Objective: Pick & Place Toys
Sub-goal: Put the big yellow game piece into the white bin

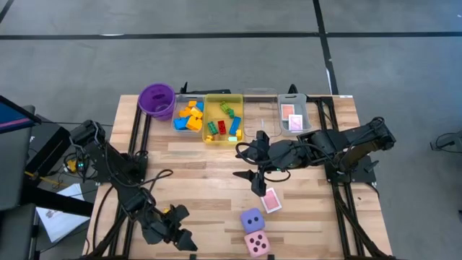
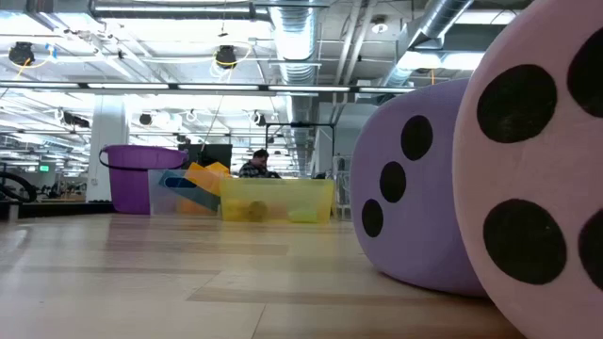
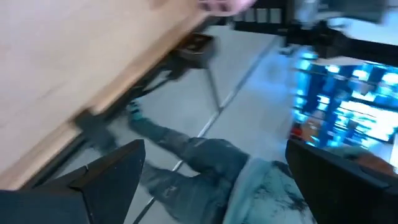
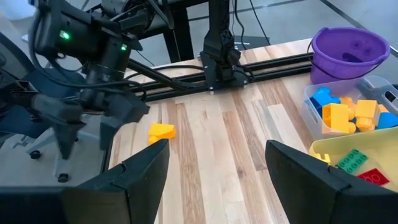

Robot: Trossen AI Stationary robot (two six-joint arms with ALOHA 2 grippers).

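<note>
Dice: purple die (image 1: 252,219) | pink die (image 1: 257,244) | touching, black-dotted, soft

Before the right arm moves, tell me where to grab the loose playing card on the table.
The playing card lies flat, pink back up, just beyond the purple die and clear of it. Flat on the wood, it offers no face to pinch, so come straight down with the open right gripper and close across its two long edges, probably tipping one edge up first.

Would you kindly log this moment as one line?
left gripper: open, table's near edge | right gripper: open, empty, by playing card | yellow brick: loose
</note>
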